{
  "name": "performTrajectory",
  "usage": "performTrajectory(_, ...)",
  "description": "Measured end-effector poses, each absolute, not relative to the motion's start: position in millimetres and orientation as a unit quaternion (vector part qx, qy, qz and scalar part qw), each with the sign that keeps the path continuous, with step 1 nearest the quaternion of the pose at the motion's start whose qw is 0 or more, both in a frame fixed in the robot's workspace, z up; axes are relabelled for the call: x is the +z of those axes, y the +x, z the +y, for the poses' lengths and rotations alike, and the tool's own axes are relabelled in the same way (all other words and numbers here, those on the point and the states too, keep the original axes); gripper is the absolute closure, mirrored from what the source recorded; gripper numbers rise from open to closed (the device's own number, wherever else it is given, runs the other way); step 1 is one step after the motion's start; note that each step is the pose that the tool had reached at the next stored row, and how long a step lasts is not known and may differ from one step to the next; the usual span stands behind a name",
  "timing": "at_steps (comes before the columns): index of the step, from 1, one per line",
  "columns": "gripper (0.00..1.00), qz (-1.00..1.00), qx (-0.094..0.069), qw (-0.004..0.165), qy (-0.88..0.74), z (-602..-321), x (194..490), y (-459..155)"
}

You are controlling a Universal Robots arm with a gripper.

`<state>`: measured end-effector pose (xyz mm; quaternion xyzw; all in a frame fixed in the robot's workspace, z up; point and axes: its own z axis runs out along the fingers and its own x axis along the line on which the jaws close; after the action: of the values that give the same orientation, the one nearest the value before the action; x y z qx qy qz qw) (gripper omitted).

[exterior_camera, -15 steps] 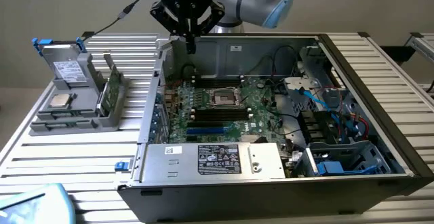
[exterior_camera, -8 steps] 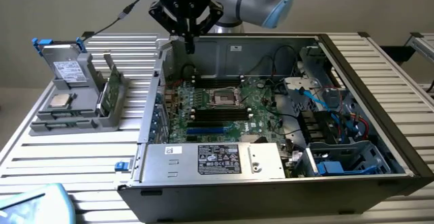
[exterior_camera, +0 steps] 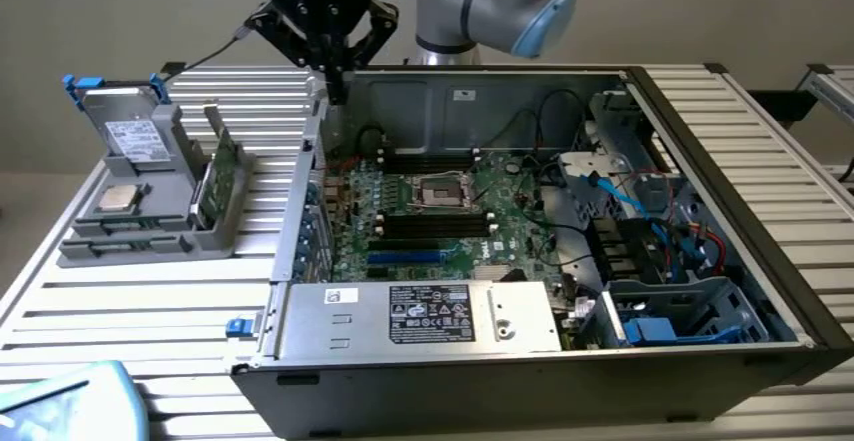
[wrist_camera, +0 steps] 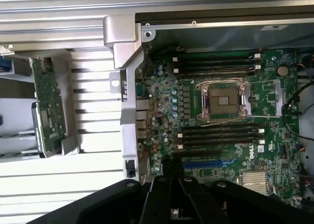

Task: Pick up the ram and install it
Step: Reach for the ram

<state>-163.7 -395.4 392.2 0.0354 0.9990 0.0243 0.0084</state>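
A green expansion card stands on edge in a grey holder (exterior_camera: 147, 231) on the slatted table, at the exterior view's left of the open computer case. The wrist view shows the card (wrist_camera: 49, 104) still seated in that holder. My gripper (exterior_camera: 335, 83) hangs above the case's far corner on the exterior view's left, well apart from the card, shut with nothing between its black fingers (wrist_camera: 167, 194). Inside the case lies the green motherboard (exterior_camera: 461, 196) with long black slots (wrist_camera: 218, 136) on either side of the processor socket (wrist_camera: 223, 99).
The holder also carries a hard drive (exterior_camera: 131, 141) and a processor chip (exterior_camera: 118, 198). A grey power supply (exterior_camera: 427, 316) sits at the case's near side. Cables and blue drive bays (exterior_camera: 654, 251) crowd the exterior view's right. The case's metal wall (exterior_camera: 300, 201) separates holder and motherboard.
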Motion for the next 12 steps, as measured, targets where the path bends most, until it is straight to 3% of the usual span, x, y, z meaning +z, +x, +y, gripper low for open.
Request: performTrajectory(12, 0.89, 0.999, 0.024, 0.003, 0.036, -390, 391, -218)
